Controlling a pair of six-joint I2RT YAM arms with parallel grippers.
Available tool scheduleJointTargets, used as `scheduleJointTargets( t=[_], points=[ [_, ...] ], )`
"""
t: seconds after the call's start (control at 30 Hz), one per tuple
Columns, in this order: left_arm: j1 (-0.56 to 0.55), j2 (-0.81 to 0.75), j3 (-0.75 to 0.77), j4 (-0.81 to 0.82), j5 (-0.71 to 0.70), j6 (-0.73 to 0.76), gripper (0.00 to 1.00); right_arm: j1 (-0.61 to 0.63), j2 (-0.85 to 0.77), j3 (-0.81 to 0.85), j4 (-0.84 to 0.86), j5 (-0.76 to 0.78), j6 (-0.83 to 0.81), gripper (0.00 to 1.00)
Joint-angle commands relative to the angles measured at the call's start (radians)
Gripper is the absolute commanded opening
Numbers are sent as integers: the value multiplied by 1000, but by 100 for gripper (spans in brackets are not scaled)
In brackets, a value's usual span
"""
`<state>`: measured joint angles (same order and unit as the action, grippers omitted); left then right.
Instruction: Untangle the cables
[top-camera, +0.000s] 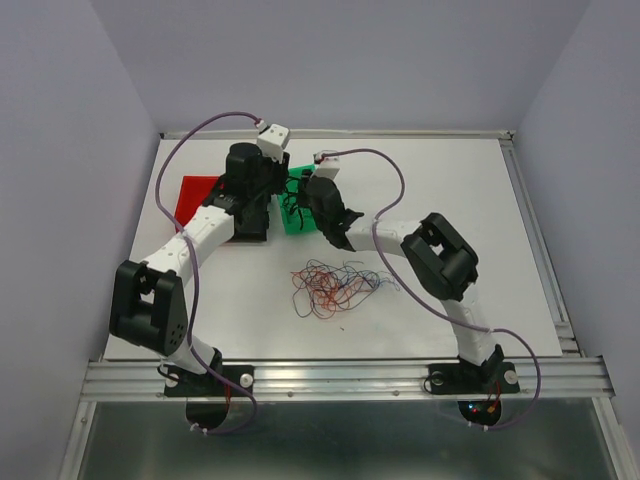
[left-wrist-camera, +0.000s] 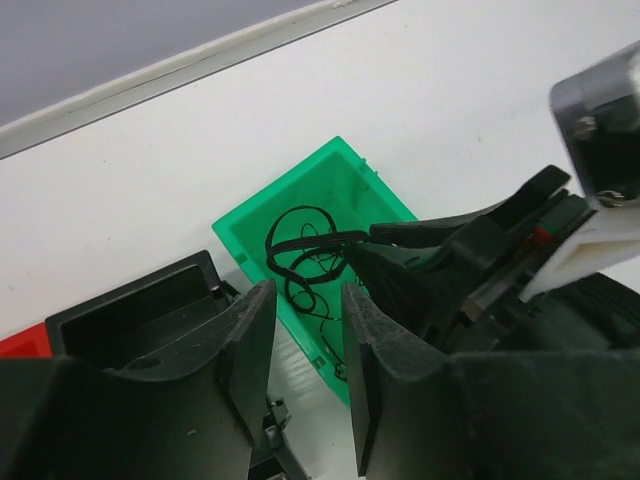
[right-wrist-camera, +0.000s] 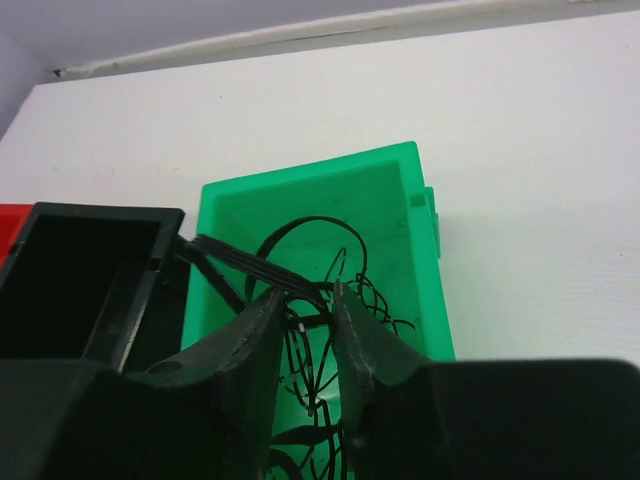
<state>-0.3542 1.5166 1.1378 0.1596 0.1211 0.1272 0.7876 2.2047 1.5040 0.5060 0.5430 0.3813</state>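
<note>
Between your right gripper's (right-wrist-camera: 305, 300) fingertips a flat band of black cables (right-wrist-camera: 250, 265) is being let go, the jaws opening around it, over the green bin (right-wrist-camera: 300, 195). From there the band runs left toward the side of the green bin that adjoins the black bin (right-wrist-camera: 70, 290), while the other black strands lie looped on the green bin's floor. That is your first risk: if you pull from here, the band may catch on the black bin's rim. It may also haul the whole coil out over the wall, since the loops look linked to the strands between your fingertips. The strands are far thinner than the finger pads, so a hard tug could slide them out of the opening jaws. The bin looks light, and a snagged cable could tip or drag it. Your left gripper (left-wrist-camera: 308, 305) hangs just beside, jaws apart and holding nothing. The right fingers cross close in front of it, so a sideways move by either arm could knock them together. Further out, the red bin (top-camera: 198, 195) sits beyond the black one. The main tangle of red, blue and black cables (top-camera: 335, 283) lies loose on the table (top-camera: 450, 190), well apart from the bins and not yet sorted. A trailing strand dragged across it would knot it tighter.
</note>
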Motion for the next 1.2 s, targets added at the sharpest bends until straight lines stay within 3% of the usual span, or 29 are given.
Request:
scheduleJointTargets(
  t=[0.0, 0.13, 0.4, 0.43, 0.47, 0.57, 0.73, 1.0, 1.17],
  points=[
    [-6, -13, 14, 34, -31, 20, 43, 9, -109, -48, 95, 18, -56, 36],
    [-6, -19, 13, 38, -34, 26, 44, 9, -163, -87, 94, -8, -58, 44],
    [-3, -36, 4, 8, 0, 45, 44, 9, -96, -7, 29, 17, -62, 39],
    [-5, -42, -6, 15, 0, 49, 44, 9, -88, 7, 22, 20, -62, 40],
    [-5, -58, -28, 20, 6, 66, 45, 9, -88, 19, 10, 24, -56, 48],
    [-5, -79, -67, 29, 43, 103, 47, 7, -123, -33, 9, 23, -44, 49],
    [-17, -55, -78, -31, 81, 158, 49, 9, -280, -191, 3, 40, -30, 49],
    [-72, 45, -40, -58, 66, 173, 46, 7, -688, -480, -156, 238, 36, 45],
    [-94, 146, 25, -83, 49, 183, 44, 6, -931, -573, -332, 213, 62, 42]
  ],
)
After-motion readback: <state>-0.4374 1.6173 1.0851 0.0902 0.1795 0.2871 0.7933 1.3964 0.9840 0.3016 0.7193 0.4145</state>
